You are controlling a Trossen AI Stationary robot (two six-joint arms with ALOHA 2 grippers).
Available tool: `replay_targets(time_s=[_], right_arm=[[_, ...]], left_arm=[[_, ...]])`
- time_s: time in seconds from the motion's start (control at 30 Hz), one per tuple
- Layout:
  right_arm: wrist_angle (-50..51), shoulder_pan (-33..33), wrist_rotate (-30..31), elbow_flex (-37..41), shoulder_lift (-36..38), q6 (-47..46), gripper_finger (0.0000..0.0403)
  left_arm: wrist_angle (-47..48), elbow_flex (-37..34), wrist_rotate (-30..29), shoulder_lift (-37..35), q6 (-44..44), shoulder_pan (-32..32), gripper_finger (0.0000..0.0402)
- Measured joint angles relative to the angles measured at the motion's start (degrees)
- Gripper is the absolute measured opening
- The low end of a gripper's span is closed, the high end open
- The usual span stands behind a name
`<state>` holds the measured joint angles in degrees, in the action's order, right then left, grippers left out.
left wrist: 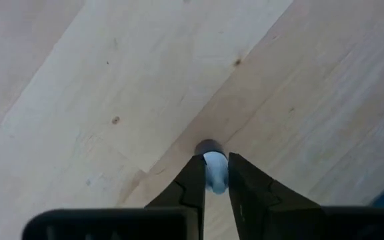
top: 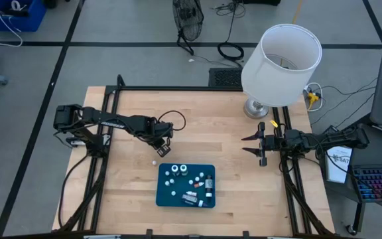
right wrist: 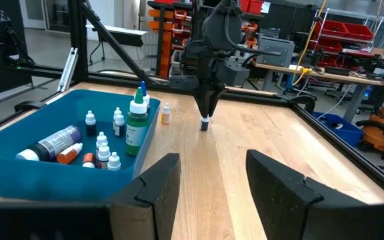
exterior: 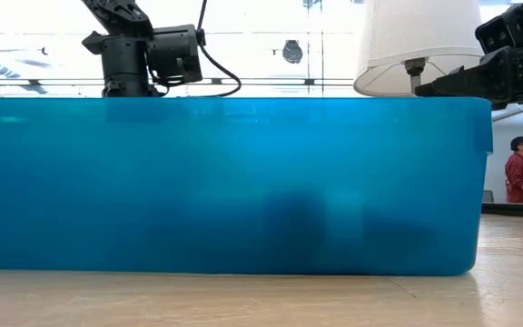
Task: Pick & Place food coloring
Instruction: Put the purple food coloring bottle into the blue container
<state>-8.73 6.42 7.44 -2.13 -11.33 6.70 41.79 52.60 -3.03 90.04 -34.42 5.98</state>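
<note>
Wooden table carries a white lampshade lamp at its far right corner and a blue tray near the front middle edge. The tray holds most of the food coloring bottles: in the right wrist view, a tall green bottle stands upright among small white-capped ones, and a larger dark bottle lies on its side. One small bottle stands on the table just beyond the tray, and a whitish one sits on the wood to the tray's left.

Left gripper points down at the table behind the tray's left end, its fingers clenched on a small dark bottle with a white cap, the bottle touching the wood.

Right gripper hangs at the table's right edge near the lamp base, fingers partly open, grasping nothing.
</note>
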Motion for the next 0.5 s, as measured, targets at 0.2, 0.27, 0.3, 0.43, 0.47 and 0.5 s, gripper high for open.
replay_targets(time_s=[0.2, 0.27, 0.3, 0.43, 0.47, 0.5], right_arm=[[0.00, 0.01, -0.02, 0.00, 0.00, 0.00, 0.0160], [0.00, 0.01, -0.01, 0.00, 0.00, 0.01, 0.0161], [0.00, 0.02, 0.00, 0.00, 0.00, 0.00, 0.0161], [0.00, 0.02, 0.00, 0.00, 0.01, 0.01, 0.0161], [0.00, 0.02, 0.00, 0.00, 0.02, 0.00, 0.0161], [0.02, 0.01, -0.01, 0.00, 0.02, 0.02, 0.0160]], left_arm=[[1.38, 1.55, -2.64, -1.33, 0.58, -1.26, 0.0046], [2.00, 3.41, -3.35, -2.42, -0.02, -2.82, 0.0046], [2.89, 4.37, -3.82, -2.93, -0.47, -4.01, 0.0046], [7.58, 10.28, -7.38, -4.14, -3.04, -10.55, 0.0046], [8.83, 12.09, -8.26, -4.02, -3.70, -12.57, 0.0045], [10.54, 13.85, -9.16, -3.91, -4.41, -14.75, 0.0045]])
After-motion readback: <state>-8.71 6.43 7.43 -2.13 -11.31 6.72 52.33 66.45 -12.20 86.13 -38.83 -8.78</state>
